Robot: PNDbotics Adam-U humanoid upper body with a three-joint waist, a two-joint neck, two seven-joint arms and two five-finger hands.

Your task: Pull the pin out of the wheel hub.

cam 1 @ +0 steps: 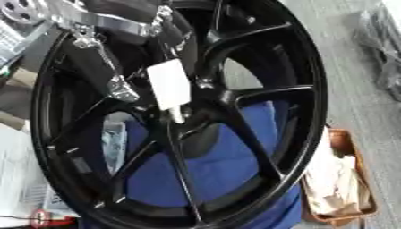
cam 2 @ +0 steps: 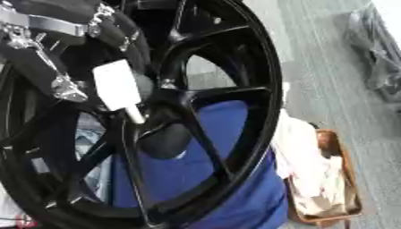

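Note:
A black spoked wheel (cam 1: 235, 96) fills both views, lying tilted over a blue cloth (cam 1: 227, 165). The pin (cam 1: 171, 85) has a flat white handle and a short pale tip (cam 1: 178, 117) that points down at the hub (cam 2: 164, 141), where the spokes meet. I cannot tell whether the tip is still in its hole. My left hand (cam 1: 117, 85), black with silver joints, comes in from the upper left. One long finger lies along the handle's left side, the thumb (cam 1: 178, 38) is above it, and they are not closed on the handle.
A brown box (cam 1: 362, 179) with crumpled pale paper or cloth stands on the grey floor right of the wheel. Papers (cam 1: 19, 188) lie at the lower left. A dark object (cam 1: 384, 49) sits at the far right edge.

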